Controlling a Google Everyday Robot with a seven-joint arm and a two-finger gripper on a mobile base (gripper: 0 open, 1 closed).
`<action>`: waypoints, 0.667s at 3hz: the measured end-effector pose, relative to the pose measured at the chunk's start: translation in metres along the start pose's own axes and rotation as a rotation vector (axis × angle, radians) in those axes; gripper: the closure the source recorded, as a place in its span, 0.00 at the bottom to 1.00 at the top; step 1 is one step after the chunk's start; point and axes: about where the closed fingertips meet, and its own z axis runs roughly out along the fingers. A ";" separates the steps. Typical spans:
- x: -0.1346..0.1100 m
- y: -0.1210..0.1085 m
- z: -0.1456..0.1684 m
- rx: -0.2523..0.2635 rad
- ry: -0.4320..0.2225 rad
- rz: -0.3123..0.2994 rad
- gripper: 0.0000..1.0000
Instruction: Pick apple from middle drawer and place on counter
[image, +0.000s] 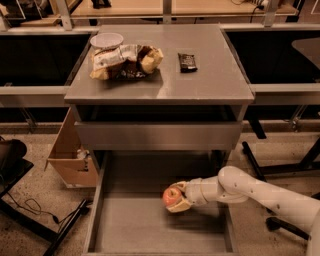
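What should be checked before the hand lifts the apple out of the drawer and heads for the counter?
1. Grip: the hand closes on the apple from both sides: ok.
2. Apple off the floor of the middle drawer: ok.
3. Drawer pulled out, with nothing directly over the apple: ok.
4. Arm crosses the drawer's right wall without touching it: cannot tell.
5. Landing spot on the counter: ok. The front shows bare grey, away from the snack bags, the bowl and the dark bar.
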 end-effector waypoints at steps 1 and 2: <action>-0.043 -0.013 -0.066 0.030 0.023 0.041 1.00; -0.105 -0.042 -0.146 0.060 0.083 0.069 1.00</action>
